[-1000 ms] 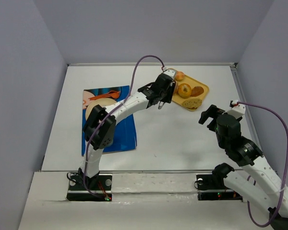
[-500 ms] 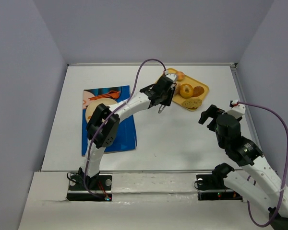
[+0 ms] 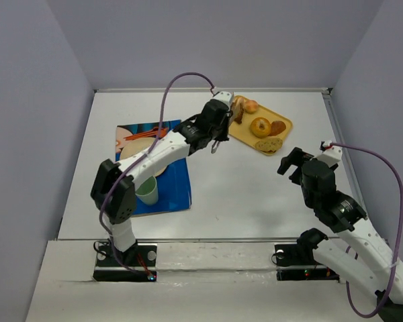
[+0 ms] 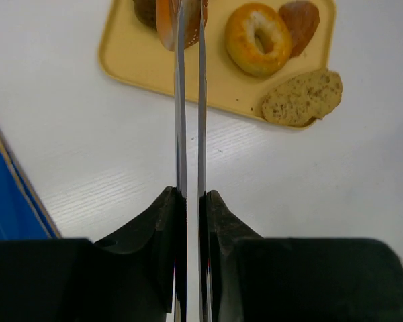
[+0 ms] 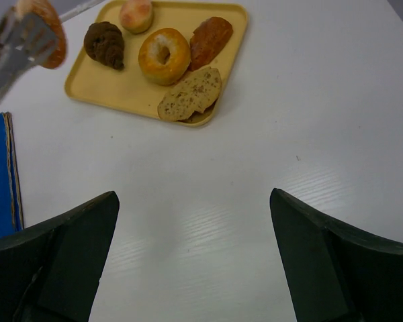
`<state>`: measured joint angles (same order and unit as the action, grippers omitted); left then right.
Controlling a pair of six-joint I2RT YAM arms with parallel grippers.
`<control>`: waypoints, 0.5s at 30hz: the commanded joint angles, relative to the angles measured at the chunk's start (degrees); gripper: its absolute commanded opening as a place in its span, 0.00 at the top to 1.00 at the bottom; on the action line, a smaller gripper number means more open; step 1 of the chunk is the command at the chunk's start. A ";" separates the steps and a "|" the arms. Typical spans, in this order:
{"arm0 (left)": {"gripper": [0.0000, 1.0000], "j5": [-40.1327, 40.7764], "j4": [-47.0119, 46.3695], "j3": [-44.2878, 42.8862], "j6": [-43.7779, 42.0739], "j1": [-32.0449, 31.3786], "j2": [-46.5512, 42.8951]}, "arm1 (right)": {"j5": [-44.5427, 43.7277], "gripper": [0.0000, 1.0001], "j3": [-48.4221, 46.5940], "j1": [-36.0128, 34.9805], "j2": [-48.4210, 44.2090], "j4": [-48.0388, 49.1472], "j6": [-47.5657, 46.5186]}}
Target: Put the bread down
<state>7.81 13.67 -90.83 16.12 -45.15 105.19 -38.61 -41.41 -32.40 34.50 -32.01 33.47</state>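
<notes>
I count six baked pieces in all. Five lie on the single yellow tray [image 5: 114, 90]: one dark roll [image 5: 104, 43], one small pale bun [image 5: 136, 15], one ring-shaped bagel [image 5: 163, 56], one reddish-brown piece [image 5: 210, 39] and one seeded slice [image 5: 190, 94], while one orange-brown piece [image 5: 52, 40] is pinched in the left gripper [image 4: 189, 27]. Off to the side I see one blue mat [image 3: 178, 181], one green cup [image 3: 146, 192] and one pale plate [image 3: 125, 154], and there are two arms, the left arm [image 3: 168, 144] and the right arm [image 3: 336, 208].
</notes>
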 commanded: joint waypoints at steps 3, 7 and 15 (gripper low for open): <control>0.73 16.25 3.01 9.51 9.97 2.51 -21.58 | -0.94 0.00 0.19 -0.20 -0.40 2.48 0.63; 0.70 20.83 11.97 16.46 18.76 7.60 -29.59 | -0.50 0.00 0.28 -0.20 -0.31 2.48 0.54; 0.66 21.19 24.47 29.73 28.44 15.08 -40.41 | -0.59 0.00 0.45 -0.20 0.48 3.00 0.28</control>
<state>26.63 30.39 -65.43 37.67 -31.86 68.07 -38.54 -41.39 -32.40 34.59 -31.75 33.45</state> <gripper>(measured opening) 0.344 0.997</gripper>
